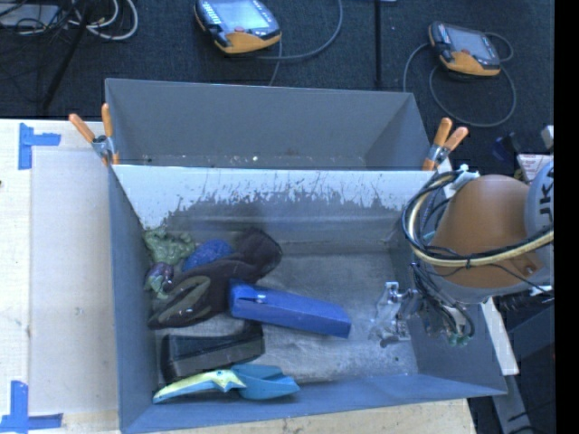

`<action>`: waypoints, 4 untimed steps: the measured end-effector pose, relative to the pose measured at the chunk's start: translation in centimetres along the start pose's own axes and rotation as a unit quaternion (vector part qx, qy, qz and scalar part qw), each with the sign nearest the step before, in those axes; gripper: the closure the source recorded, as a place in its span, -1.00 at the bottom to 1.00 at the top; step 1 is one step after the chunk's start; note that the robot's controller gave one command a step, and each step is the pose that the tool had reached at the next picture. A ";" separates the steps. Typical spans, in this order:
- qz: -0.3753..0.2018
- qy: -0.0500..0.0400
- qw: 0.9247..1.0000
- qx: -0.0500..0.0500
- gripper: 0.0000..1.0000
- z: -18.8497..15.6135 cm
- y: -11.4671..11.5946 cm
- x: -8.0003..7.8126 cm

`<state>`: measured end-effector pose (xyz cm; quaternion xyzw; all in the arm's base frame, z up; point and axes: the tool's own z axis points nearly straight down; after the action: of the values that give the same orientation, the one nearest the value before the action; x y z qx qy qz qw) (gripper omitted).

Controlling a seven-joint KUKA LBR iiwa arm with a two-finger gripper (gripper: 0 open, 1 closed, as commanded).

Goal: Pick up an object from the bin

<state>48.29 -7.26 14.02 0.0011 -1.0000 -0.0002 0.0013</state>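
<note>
Grey metal bin (271,138) seen from above: we find the gripper (393,315), whose opening we cannot tell, low by the right wall, and the long blue plastic block (289,309) mid-floor nearest it, long axis pointing toward it, a dark heap (204,287) beyond.

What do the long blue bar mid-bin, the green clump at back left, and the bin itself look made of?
Blue bar: probably hard plastic, smooth and slightly glossy, with even colour and crisp edges. Green clump: possibly cloth or soft plastic, crumpled and matte; hard to tell. Bin: grey sheet metal, matte, with scuff marks down its back slope.
</note>
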 end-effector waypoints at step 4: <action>-0.310 -0.001 0.951 0.000 1.00 -14.4 1.5 0.3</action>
<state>48.06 -5.81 28.41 0.3106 -0.9506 -0.0005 -0.0003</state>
